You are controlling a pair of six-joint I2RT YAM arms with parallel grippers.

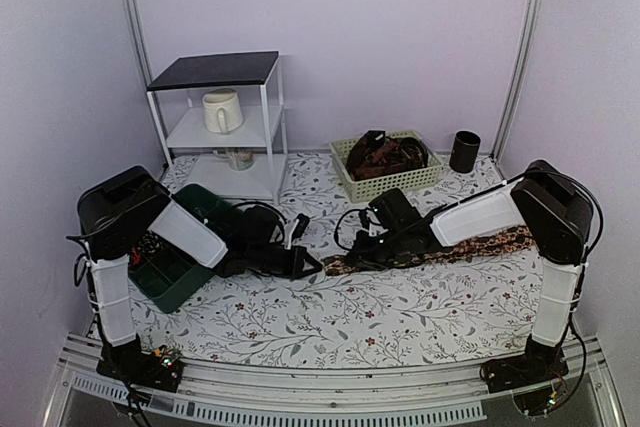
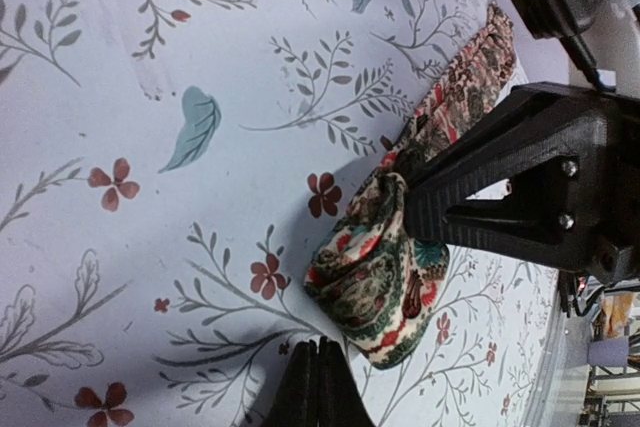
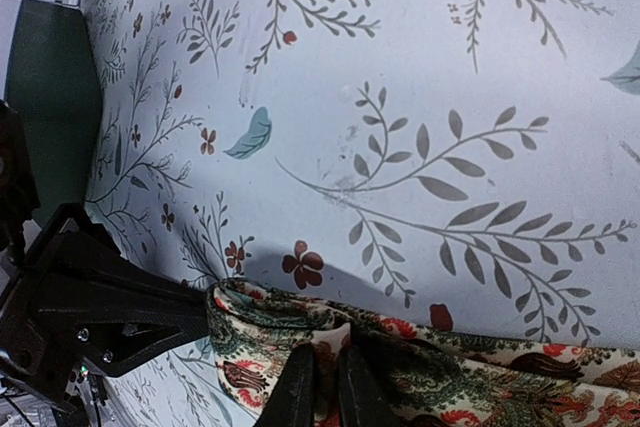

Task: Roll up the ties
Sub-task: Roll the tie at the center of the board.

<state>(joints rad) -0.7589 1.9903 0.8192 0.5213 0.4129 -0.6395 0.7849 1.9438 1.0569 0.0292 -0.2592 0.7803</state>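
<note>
Now I reckon the roll barely begun: right pincer (image 3: 328, 375) grasps the tie (image 3: 450, 367), left pincer (image 2: 318, 372) clenched beside its end; curling comes next.

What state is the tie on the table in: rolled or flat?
Barely started: the tie has one end folded over at the right pincer; the rest lies flat.

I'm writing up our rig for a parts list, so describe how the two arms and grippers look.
The left arm and right arm match: white casings on the links, bulky black joint housings, thin black cables looped alongside. The left gripper and right gripper are matte black plastic, with slim tapering fingers on triangular open-frame braces fixed by small silver screws.
</note>
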